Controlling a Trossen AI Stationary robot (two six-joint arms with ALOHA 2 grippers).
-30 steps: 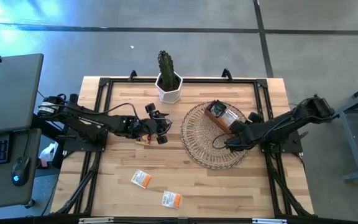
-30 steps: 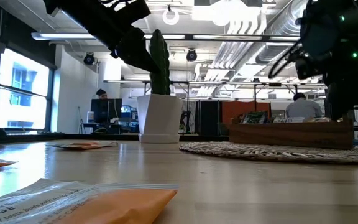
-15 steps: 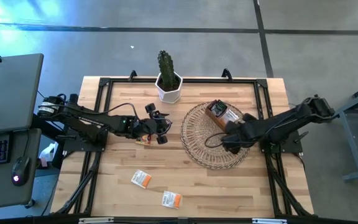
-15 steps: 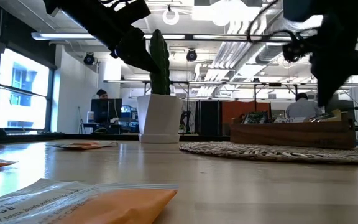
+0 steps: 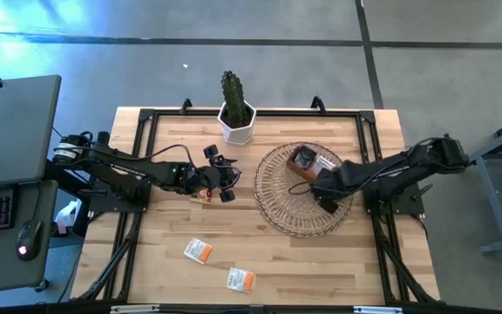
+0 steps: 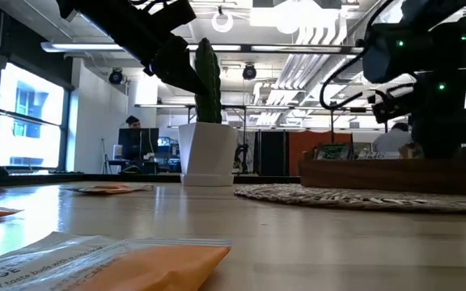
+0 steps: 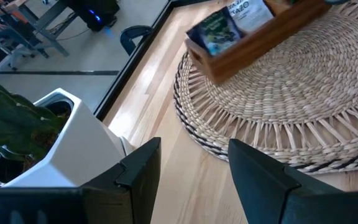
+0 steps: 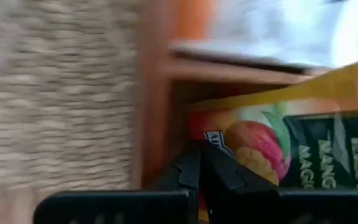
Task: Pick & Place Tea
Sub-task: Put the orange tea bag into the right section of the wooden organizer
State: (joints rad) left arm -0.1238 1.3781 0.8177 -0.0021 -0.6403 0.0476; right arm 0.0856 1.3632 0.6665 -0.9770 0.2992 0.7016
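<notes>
The brown wooden box (image 5: 310, 160) stands on the round wicker tray (image 5: 277, 205) and holds several tea sachets (image 7: 232, 22). My right gripper (image 5: 318, 180) is at the box's near side, shut on a yellow-red sachet (image 8: 260, 149). My left gripper (image 5: 222, 180) hovers open and empty left of the tray, its fingers (image 7: 143, 167) apart. A sachet (image 5: 200, 197) lies flat on the table just below it. Two white-and-orange sachets (image 5: 199, 251) (image 5: 240, 279) lie flat near the table's front edge. My right gripper pinches the yellow-red sachet by its edge (image 8: 211, 144) between its two shut fingers (image 8: 188, 171). The sachet stands over the box's open compartment, beside the wooden wall (image 8: 154, 93). Whether it rests on the box's floor is hidden.
A white pot with a cactus (image 5: 236, 118) stands at the far edge, between the arms. The black frame rails (image 5: 133, 174) run along the table's sides. Bare wood lies between the tray and the front sachets. The low view shows a room with people behind the table.
My right gripper has gone down a little at the wooden box and shut on the sachet.
</notes>
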